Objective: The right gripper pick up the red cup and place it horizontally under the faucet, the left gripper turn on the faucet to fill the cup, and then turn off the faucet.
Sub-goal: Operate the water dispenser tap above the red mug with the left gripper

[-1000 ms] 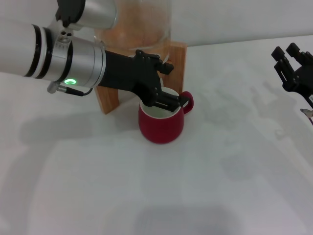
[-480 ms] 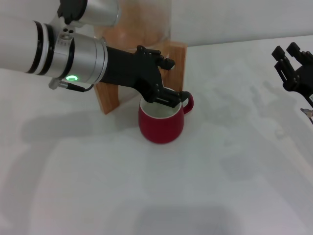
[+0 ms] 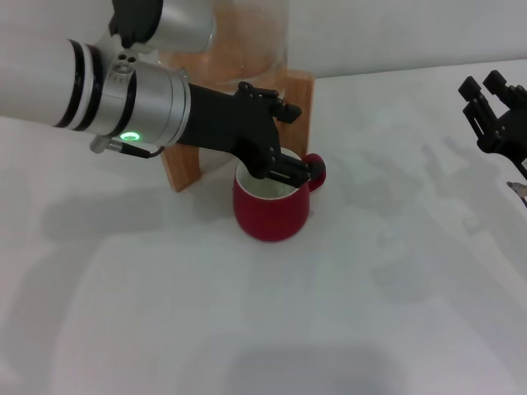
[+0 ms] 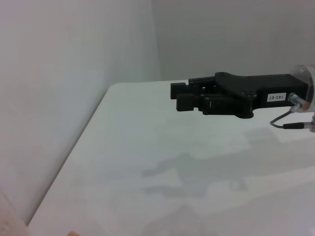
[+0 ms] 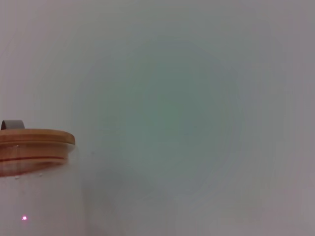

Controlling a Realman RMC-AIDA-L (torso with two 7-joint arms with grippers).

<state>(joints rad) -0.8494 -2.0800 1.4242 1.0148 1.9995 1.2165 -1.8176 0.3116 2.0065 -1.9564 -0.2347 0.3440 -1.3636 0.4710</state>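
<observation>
The red cup (image 3: 272, 210) stands upright on the white table, right in front of the wooden stand (image 3: 179, 169), its handle turned to the right. My left gripper (image 3: 284, 160) reaches in from the left and hovers over the cup's mouth, against the stand's front. It covers the faucet, which stays hidden from view. My right gripper (image 3: 480, 85) is parked far off at the table's right edge, open and empty; it also shows in the left wrist view as a black claw (image 4: 176, 96) above the table.
The glass dispenser (image 3: 243, 41) sits on the wooden stand behind the cup. Its wooden lid (image 5: 34, 142) shows in the right wrist view against a plain wall. White tabletop (image 3: 272, 329) stretches in front and to the right.
My left arm has shifted a little to the right and its claw has turned slightly over the cup. The cup and the right arm have not moved.
</observation>
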